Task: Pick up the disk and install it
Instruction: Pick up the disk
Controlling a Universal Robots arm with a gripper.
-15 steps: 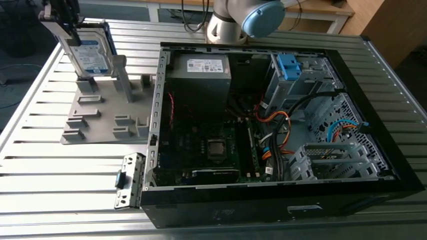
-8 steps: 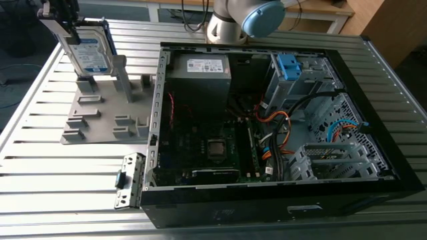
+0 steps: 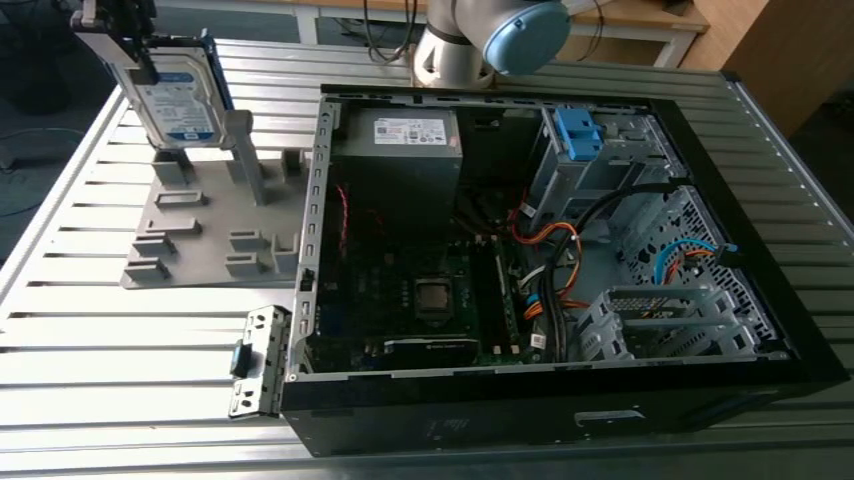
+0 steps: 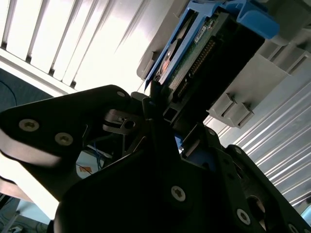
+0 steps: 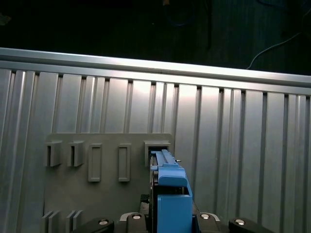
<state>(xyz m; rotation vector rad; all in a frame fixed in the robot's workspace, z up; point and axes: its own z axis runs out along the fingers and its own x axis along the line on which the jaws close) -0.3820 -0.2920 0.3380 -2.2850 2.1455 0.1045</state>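
The disk (image 3: pixel 180 95), a silver drive with a white-and-blue label in a blue caddy, stands upright at the exterior view's far left. My gripper (image 3: pixel 131 55) is shut on its upper part. The disk's lower edge sits at the slot of the grey holder plate (image 3: pixel 200 235); I cannot tell whether it is clear of the slot. In the second wrist view the black fingers (image 4: pixel 154 104) clamp the disk (image 4: pixel 204 53) near its connector end. The first wrist view looks along the blue caddy (image 5: pixel 171 191) down onto the holder plate (image 5: pixel 97 194).
An open black computer case (image 3: pixel 747 180) lies to the exterior view's right of the holder, with a grey power supply (image 3: pixel 400 155), a motherboard, cables and a blue bracket (image 3: pixel 577 135) in its drive bay. A loose metal bracket (image 3: pixel 260 360) lies beside the case. The arm's base (image 3: pixel 461 45) stands behind.
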